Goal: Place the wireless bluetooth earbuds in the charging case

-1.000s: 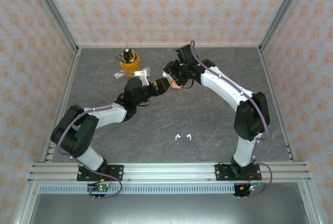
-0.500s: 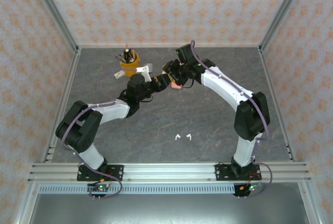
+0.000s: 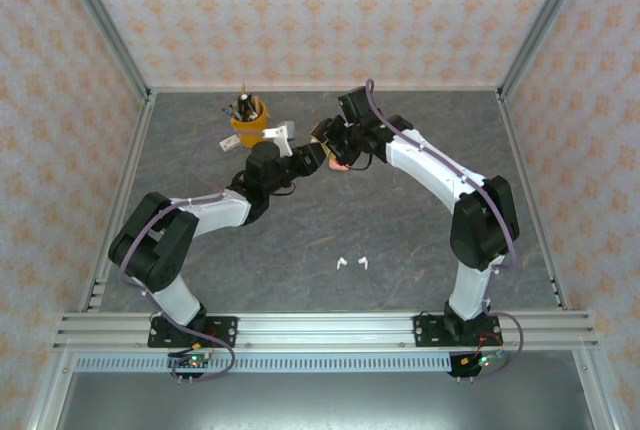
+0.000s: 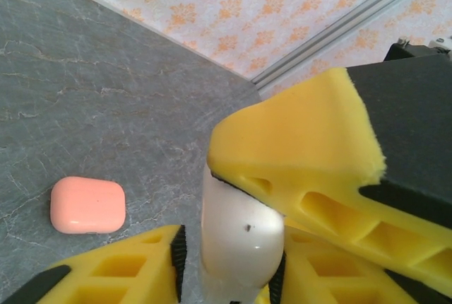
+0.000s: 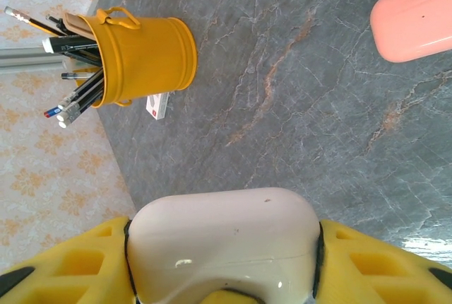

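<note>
Two white earbuds (image 3: 342, 263) lie side by side on the table (image 3: 420, 250), near its front edge and well apart from both grippers; I cannot find any pink buds. The white case (image 5: 222, 240) is off the table, back of centre, and shared by the two arms. The right gripper (image 5: 222, 276) clamps it at a middling width, a yellow finger on each flank. The left gripper (image 4: 229, 279) meets it from the other side, its jaws narrow and one dark pad still short of the shell. The step in hand looks like handing this case to the left gripper. To do that well, the right arm should act purely as a vice until the left has hold. The left should close firmly on the case before the right lets go, rather than pull early, which could drag the smooth shell out of the foam. The case should stay mouth-up so it can be set down open for the buds. By count there are two earbuds, two cases (the white one and a shut pink case (image 5: 415, 21) on the table just beside the grippers) and one yellow cup (image 5: 145, 56) of pencils toward the rear left.
</note>
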Controlling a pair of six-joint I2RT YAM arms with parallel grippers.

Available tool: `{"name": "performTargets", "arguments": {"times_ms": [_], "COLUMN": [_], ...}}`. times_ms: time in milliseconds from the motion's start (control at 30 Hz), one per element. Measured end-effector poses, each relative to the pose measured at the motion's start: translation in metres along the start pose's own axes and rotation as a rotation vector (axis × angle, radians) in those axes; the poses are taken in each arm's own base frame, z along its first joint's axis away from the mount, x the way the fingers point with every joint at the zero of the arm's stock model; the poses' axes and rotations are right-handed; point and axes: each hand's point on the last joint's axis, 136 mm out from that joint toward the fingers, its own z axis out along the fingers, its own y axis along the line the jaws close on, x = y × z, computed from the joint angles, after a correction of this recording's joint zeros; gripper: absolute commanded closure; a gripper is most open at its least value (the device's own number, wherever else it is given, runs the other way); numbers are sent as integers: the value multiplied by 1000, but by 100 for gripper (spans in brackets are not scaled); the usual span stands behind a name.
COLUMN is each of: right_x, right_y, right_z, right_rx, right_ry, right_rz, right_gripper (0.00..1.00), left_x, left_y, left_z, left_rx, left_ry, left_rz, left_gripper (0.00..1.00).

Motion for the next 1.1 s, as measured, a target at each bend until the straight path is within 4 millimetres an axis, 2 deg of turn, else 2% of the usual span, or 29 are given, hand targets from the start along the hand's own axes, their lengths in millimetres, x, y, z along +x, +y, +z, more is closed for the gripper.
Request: {"name": "performTargets", "arguments": {"times_ms": [167, 333, 433, 600, 733, 800, 933, 1100], "right_x": [-3, -5, -8, -37, -66, -73, -63, -32], "right_y": [-2, -1, 1, 4, -10, -19, -35, -33], "right_z": [1, 0, -6, -36, -66, -76, -83, -99], "right_rx": [-3, -8, -21, -74, -103, -110, -119, -245], "right_ry": [-4, -9, -13, -80, -157, -183, -184, -139], "right_rz": [16, 28, 35, 62, 67, 42, -89, -280], "right_gripper": [46, 31, 27, 26, 26, 26, 26, 26], "left_x": [0, 0, -1, 0, 4, 3, -16, -47], "left_y": [0, -2, -3, -4, -8, -15, -43, -71], "left_z": [3, 5, 5, 5, 0, -7, -29, -60], "left_rx": [1, 12, 14, 18, 23, 35, 94, 174], "left_ry": [1, 5, 3, 11, 49, 72, 84, 62], "left_rz": [-6, -5, -7, -4, 29, 60, 149, 243], "left_gripper": [76, 80, 82, 84, 86, 87, 87, 87]}}
